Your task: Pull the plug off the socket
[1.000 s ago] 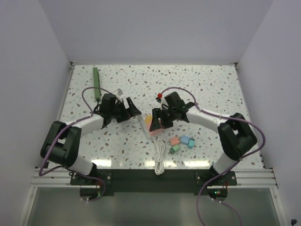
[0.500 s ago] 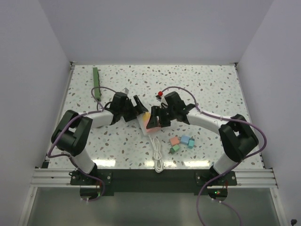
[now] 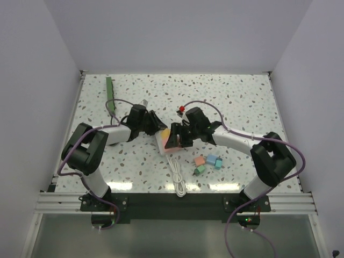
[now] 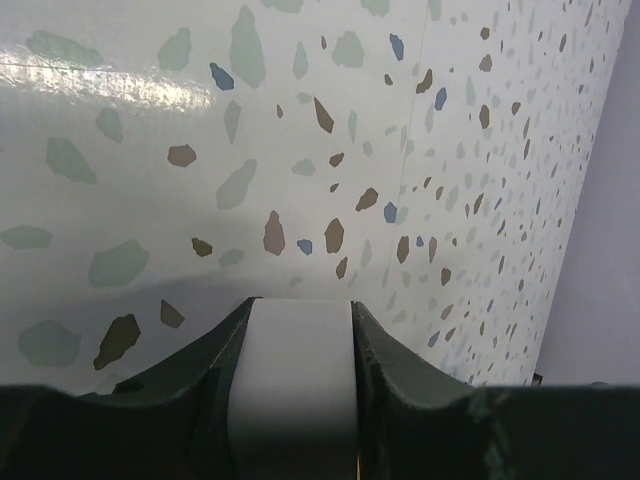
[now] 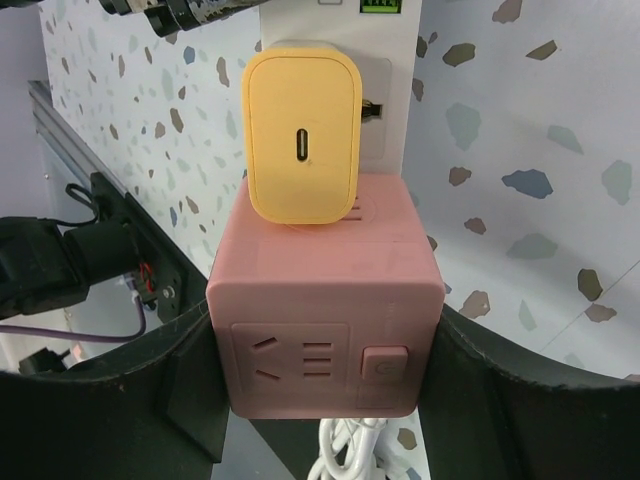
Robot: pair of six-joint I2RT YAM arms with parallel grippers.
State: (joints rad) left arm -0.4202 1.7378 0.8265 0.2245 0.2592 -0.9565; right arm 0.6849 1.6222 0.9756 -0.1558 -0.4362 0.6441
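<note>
**Pink socket cube clamped, yellow plug seated**

The pink cube socket [image 5: 325,300] fills the lower middle of the right wrist view, showing a face with slot holes and a square button. In the overhead view it lies near the middle of the frame, on the speckled table [image 3: 242,97], between the two arms' tips. The yellow charger plug [image 5: 302,135], with a small oval port in its front, sits on a white power strip, next to the cube.

The right gripper [image 5: 325,370] is clamped on the cube, one dark finger pressed to each side. The left gripper [image 4: 298,330] has its fingers closed against the two sides of a white piece, which appears to be that same white power strip. Speckled tabletop fills the rest of that view.

A coiled white cable [image 3: 180,177] runs from below the cube toward the bottom of the overhead frame. A few small coloured blocks [image 3: 208,161] lie just right of it. A long narrow green bar [image 3: 110,92] lies well apart, in the upper left.
</note>
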